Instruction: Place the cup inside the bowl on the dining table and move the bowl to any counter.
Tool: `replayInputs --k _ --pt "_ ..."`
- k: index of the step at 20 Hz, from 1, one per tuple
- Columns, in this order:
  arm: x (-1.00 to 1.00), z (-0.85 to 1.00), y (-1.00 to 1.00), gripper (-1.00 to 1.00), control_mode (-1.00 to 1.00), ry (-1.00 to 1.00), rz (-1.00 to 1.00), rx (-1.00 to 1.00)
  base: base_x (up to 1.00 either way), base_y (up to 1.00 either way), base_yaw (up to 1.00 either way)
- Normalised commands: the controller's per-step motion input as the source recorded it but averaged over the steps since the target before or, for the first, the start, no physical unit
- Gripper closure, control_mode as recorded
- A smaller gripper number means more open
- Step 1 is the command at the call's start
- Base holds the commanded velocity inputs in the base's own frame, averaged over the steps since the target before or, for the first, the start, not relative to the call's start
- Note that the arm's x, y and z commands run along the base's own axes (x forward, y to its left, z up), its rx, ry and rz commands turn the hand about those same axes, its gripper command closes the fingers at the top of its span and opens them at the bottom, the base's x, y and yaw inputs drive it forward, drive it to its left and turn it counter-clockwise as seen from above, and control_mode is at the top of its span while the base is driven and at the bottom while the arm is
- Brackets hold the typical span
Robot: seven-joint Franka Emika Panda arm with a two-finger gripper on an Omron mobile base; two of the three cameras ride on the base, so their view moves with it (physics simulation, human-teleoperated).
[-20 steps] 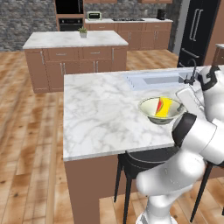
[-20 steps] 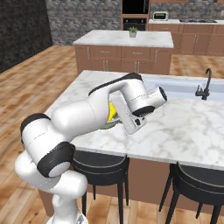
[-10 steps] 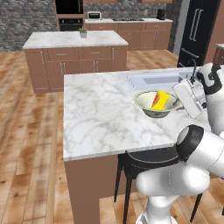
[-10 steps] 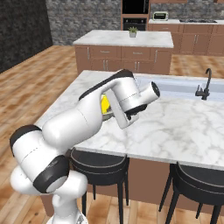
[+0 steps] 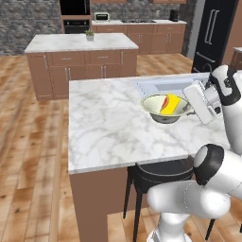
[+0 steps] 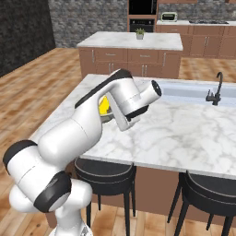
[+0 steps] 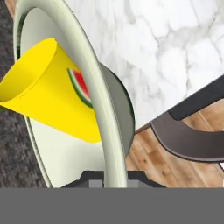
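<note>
Lifted since a second ago: pale cream shallow round bowl now clear of the white marble dining table. Small yellow cup lies inside it. Gripper jaws nearly closed, pinching the bowl's rim.

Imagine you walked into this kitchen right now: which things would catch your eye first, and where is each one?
The bright yellow cup, lying on its side inside the pale bowl, stands out first. The claw is shut on the bowl's rim, holding it by the sink end of the marble dining table. Behind stands the wooden-fronted counter with a small plant.
</note>
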Motion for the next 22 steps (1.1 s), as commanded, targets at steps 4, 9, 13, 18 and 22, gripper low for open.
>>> replayInputs --k 4,9,13,18,22 --pt "0.0 0.0 0.0 1.0 -1.0 0.0 0.0 0.0 0.0 0.0 0.0" --pt "0.0 0.0 0.0 1.0 -1.0 0.0 0.0 0.0 0.0 0.0 0.0" --pt "0.0 0.0 0.0 1.0 1.0 0.0 0.0 0.0 -0.03 0.05 0.0" --pt "0.0 0.0 0.0 1.0 1.0 0.0 0.0 0.0 -0.08 0.75 0.0" --pt "0.0 0.0 0.0 1.0 1.0 0.0 0.0 0.0 0.0 0.92 -0.01"
